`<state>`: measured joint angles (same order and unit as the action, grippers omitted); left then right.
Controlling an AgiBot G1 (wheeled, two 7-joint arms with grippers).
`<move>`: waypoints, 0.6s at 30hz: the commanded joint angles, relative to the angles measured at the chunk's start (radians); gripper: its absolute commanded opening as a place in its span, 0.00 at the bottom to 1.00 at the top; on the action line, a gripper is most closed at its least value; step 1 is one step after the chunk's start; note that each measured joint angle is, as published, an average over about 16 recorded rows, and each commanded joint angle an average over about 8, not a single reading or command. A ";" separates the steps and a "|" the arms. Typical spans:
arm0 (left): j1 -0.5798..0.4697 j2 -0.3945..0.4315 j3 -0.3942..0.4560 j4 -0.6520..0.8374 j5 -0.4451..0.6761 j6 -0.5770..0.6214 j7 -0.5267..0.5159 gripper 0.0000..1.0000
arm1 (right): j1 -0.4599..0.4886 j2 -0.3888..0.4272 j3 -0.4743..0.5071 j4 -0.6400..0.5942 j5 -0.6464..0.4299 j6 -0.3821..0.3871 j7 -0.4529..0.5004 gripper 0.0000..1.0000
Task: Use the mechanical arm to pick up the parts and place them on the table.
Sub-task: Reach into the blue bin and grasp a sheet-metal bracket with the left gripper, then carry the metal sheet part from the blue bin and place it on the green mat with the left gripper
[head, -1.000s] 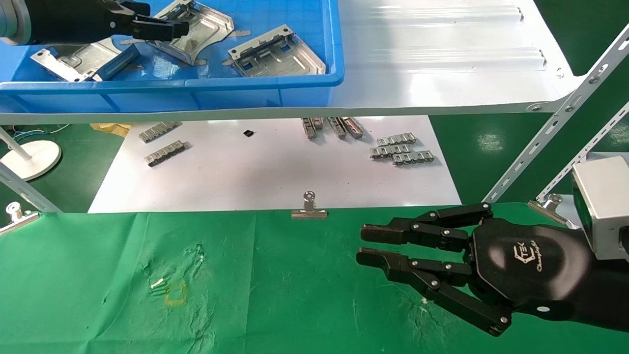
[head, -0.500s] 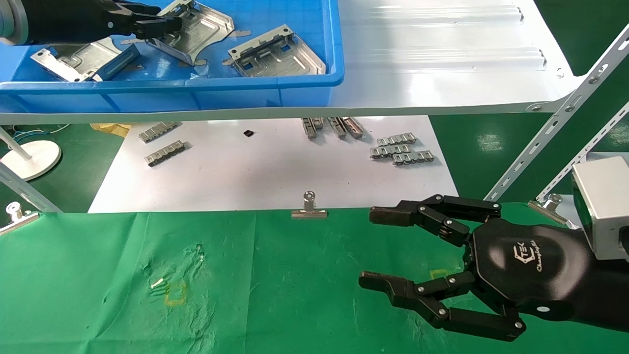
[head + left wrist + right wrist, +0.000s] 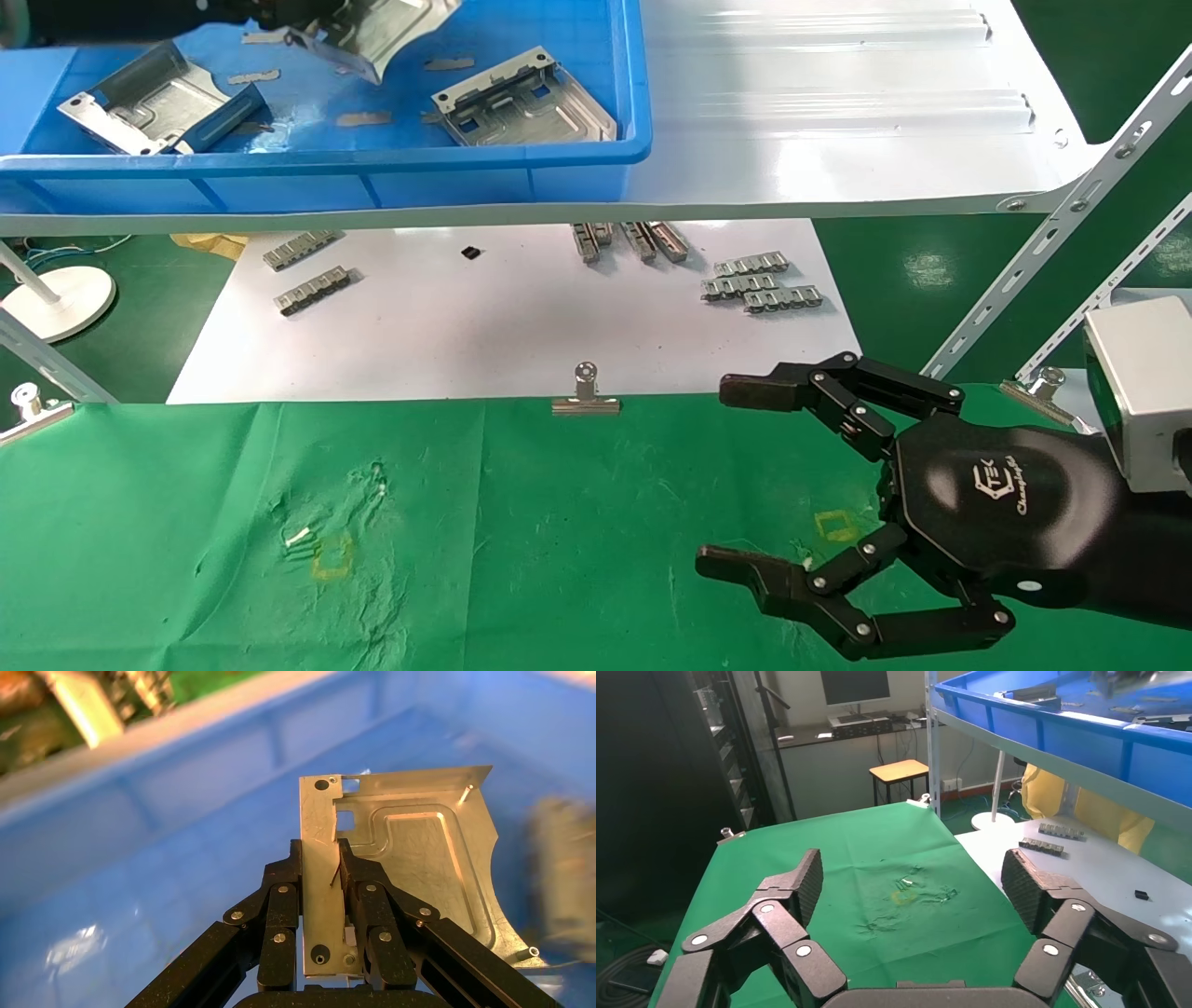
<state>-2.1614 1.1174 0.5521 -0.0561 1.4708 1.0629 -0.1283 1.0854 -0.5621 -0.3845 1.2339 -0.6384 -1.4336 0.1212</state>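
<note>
My left gripper (image 3: 279, 11) is at the far left, over the blue bin (image 3: 372, 158), mostly cut off by the view's edge. In the left wrist view it (image 3: 320, 860) is shut on the folded edge of a silver part (image 3: 415, 853), which hangs above the bin floor. That part shows in the head view (image 3: 386, 33). Two more parts (image 3: 154, 98) (image 3: 521, 102) lie in the bin. My right gripper (image 3: 736, 475) is open and empty over the right of the green table (image 3: 512, 522); it also shows in the right wrist view (image 3: 912, 881).
The bin stands on a glossy white shelf (image 3: 838, 112) with slanted metal struts (image 3: 1052, 233) at the right. Below, a white sheet (image 3: 512, 326) holds grey linked strips (image 3: 759, 284). A binder clip (image 3: 585, 396) grips the cloth's far edge. Yellow squares (image 3: 332, 556) (image 3: 835, 525) mark the cloth.
My left gripper has lifted the held part up off the bin floor, toward the top of the view. My right gripper's fingers have spread from nearly shut to wide open.
</note>
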 commanded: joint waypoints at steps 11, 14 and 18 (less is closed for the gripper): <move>0.010 -0.088 -0.046 -0.076 -0.087 0.424 0.214 0.00 | 0.000 0.000 0.000 0.000 0.000 0.000 0.000 1.00; 0.033 -0.116 -0.050 -0.095 -0.106 0.497 0.284 0.00 | 0.000 0.000 0.000 0.000 0.000 0.000 0.000 1.00; 0.086 -0.170 -0.046 -0.164 -0.153 0.542 0.360 0.00 | 0.000 0.000 0.000 0.000 0.000 0.000 0.000 1.00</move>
<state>-2.0578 0.9329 0.5219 -0.2583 1.2983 1.5860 0.2204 1.0854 -0.5621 -0.3845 1.2339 -0.6384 -1.4336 0.1212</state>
